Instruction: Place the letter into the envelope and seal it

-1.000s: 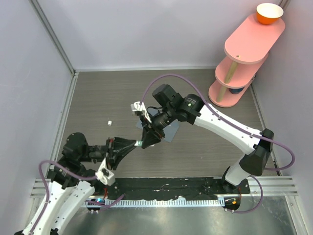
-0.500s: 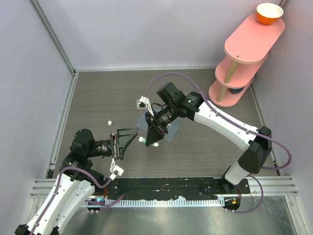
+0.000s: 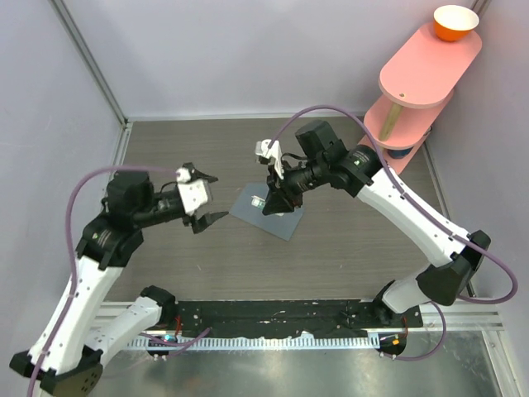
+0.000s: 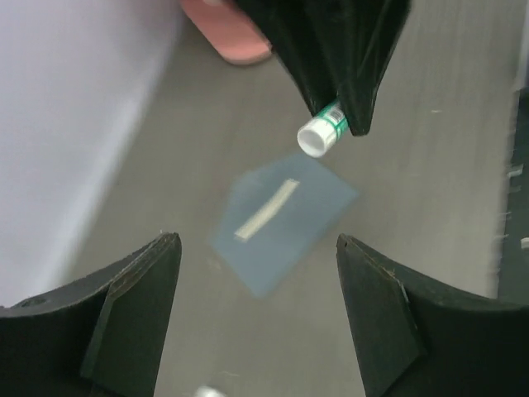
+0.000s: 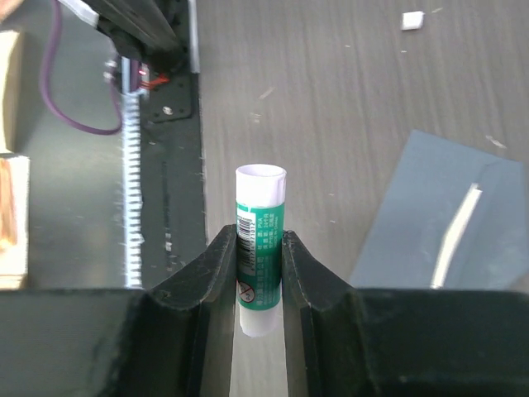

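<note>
The slate blue-grey envelope (image 3: 287, 220) lies flat mid-table with a pale strip (image 4: 265, 209) across it. It also shows in the left wrist view (image 4: 285, 236) and at the right of the right wrist view (image 5: 430, 223). My right gripper (image 3: 266, 203) hovers over its back right part, shut on a green and white glue stick (image 5: 259, 240) whose white end sticks out past the fingertips (image 4: 321, 134). My left gripper (image 3: 220, 196) hangs open and empty left of the envelope, raised off the table (image 4: 258, 314). The letter is not in view.
A pink three-tier shelf (image 3: 413, 91) with an orange bowl (image 3: 455, 22) on top stands at the back right. A small white scrap (image 5: 411, 20) lies on the table left of the envelope. A black rail (image 5: 169, 124) runs along the near edge. Walls close in left and back.
My left gripper opened, drew away from the glue stick's end and swung up to the left. The right gripper carried the glue stick back and right, over the envelope.
</note>
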You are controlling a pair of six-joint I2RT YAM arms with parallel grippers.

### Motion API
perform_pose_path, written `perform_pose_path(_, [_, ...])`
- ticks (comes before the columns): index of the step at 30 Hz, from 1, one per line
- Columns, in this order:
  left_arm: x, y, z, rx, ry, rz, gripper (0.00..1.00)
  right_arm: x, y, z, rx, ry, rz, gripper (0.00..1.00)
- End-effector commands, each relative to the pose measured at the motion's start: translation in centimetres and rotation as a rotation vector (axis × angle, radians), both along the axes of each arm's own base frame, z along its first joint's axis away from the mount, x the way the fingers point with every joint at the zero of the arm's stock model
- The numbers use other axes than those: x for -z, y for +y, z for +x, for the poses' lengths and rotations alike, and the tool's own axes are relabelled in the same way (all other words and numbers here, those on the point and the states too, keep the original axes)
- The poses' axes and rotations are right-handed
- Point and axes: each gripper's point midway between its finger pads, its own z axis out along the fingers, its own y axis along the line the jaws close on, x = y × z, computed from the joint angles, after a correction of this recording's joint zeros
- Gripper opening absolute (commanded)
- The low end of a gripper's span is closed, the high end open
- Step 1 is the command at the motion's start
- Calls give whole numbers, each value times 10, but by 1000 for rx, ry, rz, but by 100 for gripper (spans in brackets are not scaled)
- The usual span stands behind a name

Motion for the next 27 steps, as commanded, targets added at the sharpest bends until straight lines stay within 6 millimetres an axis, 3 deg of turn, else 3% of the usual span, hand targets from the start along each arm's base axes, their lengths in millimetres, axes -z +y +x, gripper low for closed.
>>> perform_pose_path(1, [22,-12,-5,-206,688,-272,80,-13,-10,12,7,-290,-52,1])
perform_pose_path(4, [20,-36,-24,-122,1012,-398,76,-13,-10,11,6,-357,-73,1])
perform_pose_path(6, [29,-44,-24,-126,1139,-459,73,-14,-9,9,-10,-403,-84,1])
perform_pose_path(9, [36,-45,-20,-163,1205,-530,73,-9,-6,7,-26,-447,-108,1])
perform_pose_path(11, [30,-50,-19,-131,1230,-580,73,-10,-3,5,-25,-464,-106,1])
perform_pose_path(12, [40,-51,-19,-143,1286,-591,72,-9,-1,5,-30,-468,-109,1])
perform_pose_path(15, [42,-56,-20,-115,1366,-631,68,-9,2,1,-41,-474,-110,1])
perform_pose_path(21, [51,-59,-14,-131,1415,-658,59,-11,5,-6,-66,-481,-106,1])
perform_pose_path(27, [47,-62,-13,-100,1414,-678,56,-7,8,-9,-80,-481,-118,1])
